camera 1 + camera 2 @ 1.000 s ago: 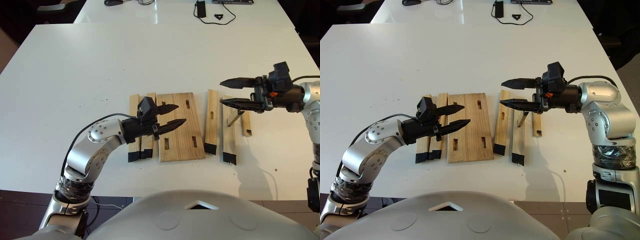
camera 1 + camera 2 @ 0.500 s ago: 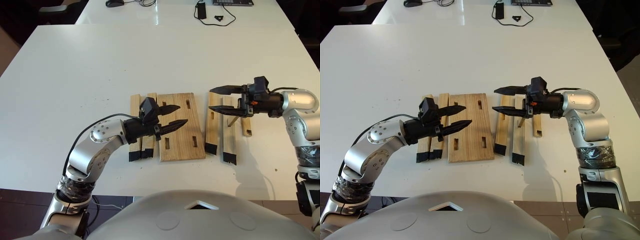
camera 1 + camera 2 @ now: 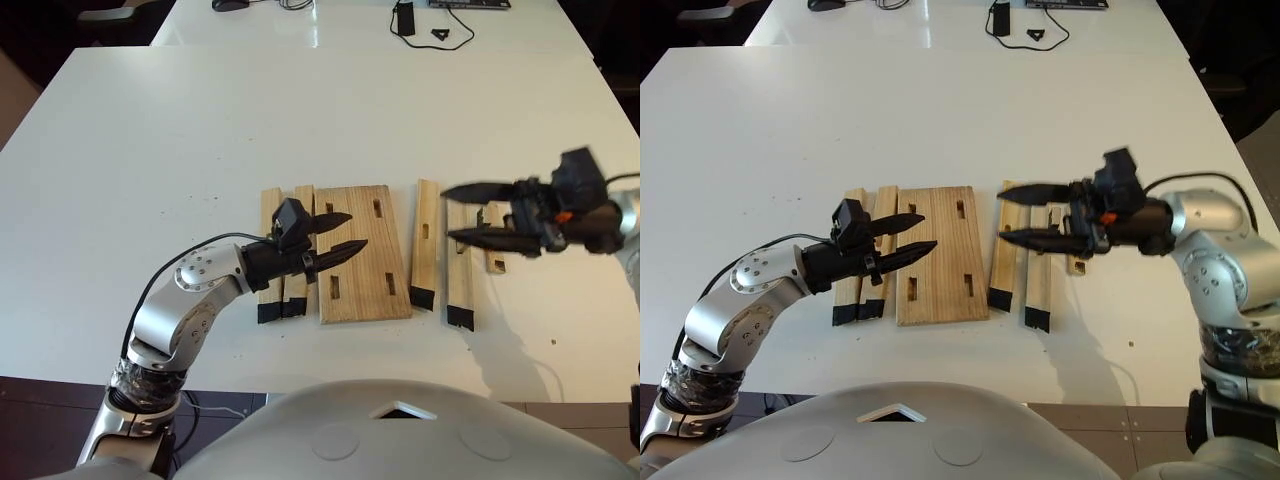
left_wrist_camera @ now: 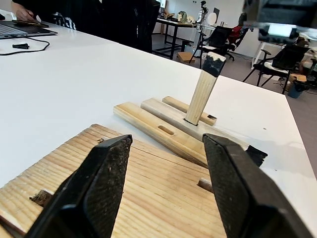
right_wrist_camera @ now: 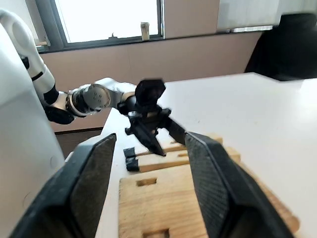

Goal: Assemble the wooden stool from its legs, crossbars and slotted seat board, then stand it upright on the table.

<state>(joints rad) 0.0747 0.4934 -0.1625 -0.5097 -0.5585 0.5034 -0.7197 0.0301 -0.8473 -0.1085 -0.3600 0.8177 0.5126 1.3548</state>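
Note:
The slotted seat board (image 3: 362, 252) lies flat mid-table. Two legs (image 3: 282, 258) lie side by side along its left edge. Two more legs (image 3: 423, 243) (image 3: 458, 265) lie to its right, with a short crossbar (image 3: 494, 252) beyond them. In the left wrist view a short black-tipped piece (image 4: 203, 89) stands tilted on one right-hand leg. My left gripper (image 3: 358, 229) hovers open over the board's left part, holding nothing. My right gripper (image 3: 448, 212) is open above the right-hand legs, its fingers (image 5: 94, 183) empty.
The white table (image 3: 200, 150) has free room on every side of the parts. A second table behind carries a mouse (image 3: 228, 4), a black adapter with cable (image 3: 402, 18) and a small black item (image 3: 438, 34). The near table edge runs just below the parts.
My right gripper swung left over the right-hand legs, then drew back to the right and a little higher, staying open. The left gripper has barely moved.

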